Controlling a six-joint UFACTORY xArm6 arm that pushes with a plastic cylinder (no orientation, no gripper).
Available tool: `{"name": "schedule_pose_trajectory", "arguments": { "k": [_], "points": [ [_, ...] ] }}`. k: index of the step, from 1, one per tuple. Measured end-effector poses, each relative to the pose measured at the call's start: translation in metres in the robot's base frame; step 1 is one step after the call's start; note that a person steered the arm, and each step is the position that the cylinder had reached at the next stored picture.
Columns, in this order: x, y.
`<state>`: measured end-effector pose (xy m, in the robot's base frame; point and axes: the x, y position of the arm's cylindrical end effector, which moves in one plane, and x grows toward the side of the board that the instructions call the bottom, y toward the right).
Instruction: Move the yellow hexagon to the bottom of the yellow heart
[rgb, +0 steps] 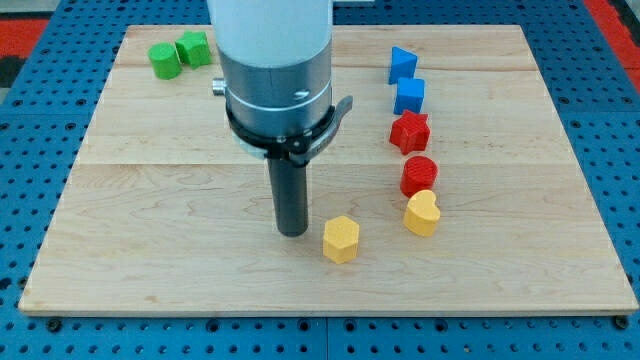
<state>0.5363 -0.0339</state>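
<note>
Tip (292, 232) sits just left of the yellow hexagon (341, 239), near but apart; no pincer here (only rod). Light, rigid, it should slide; push its left face toward below the yellow heart (422, 212).

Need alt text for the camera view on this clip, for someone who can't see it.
My tip rests on a light wooden board, just to the view's left of a yellow hexagon block, with a yellow heart block further right. Above the heart run a red cylinder, a red star and two blue blocks; two green blocks sit top left.
</note>
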Motion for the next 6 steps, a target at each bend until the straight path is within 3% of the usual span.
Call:
{"name": "schedule_pose_trajectory", "arguments": {
  "k": [2,6],
  "points": [
    [0.009,0.068],
    [0.048,0.088]
  ]
}}
